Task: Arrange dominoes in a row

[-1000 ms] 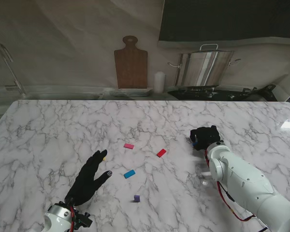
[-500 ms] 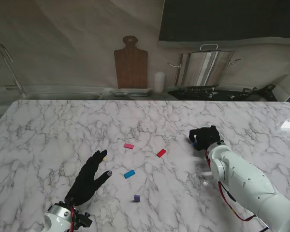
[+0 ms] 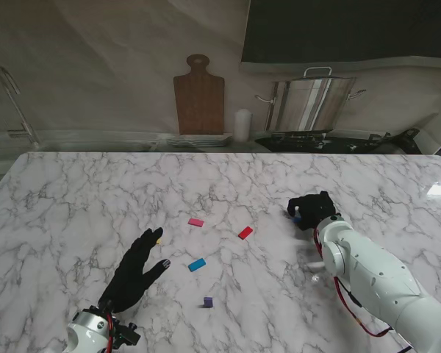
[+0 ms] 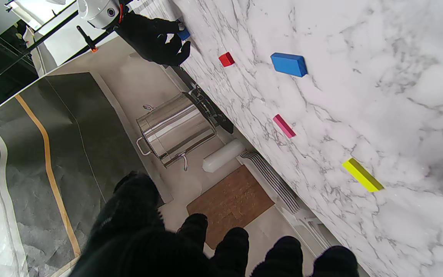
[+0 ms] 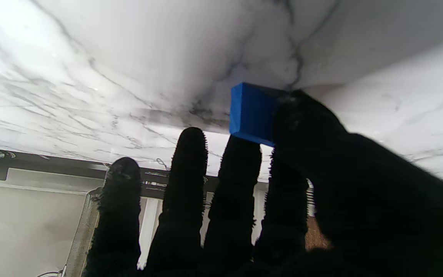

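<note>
A dark blue domino (image 5: 252, 113) is pinched between the thumb and fingertips (image 5: 244, 154) of the right hand (image 3: 312, 209), at the right of the marble worktop (image 3: 73, 198), close over its surface. Well apart to the left lie the red domino (image 3: 245, 232), pink domino (image 3: 196, 222), light blue domino (image 3: 197, 265) and purple domino (image 3: 208, 301). The left hand (image 3: 136, 268) rests with fingers spread and grasping nothing, near left, its fingertips just beside a yellow domino (image 4: 362, 175).
</note>
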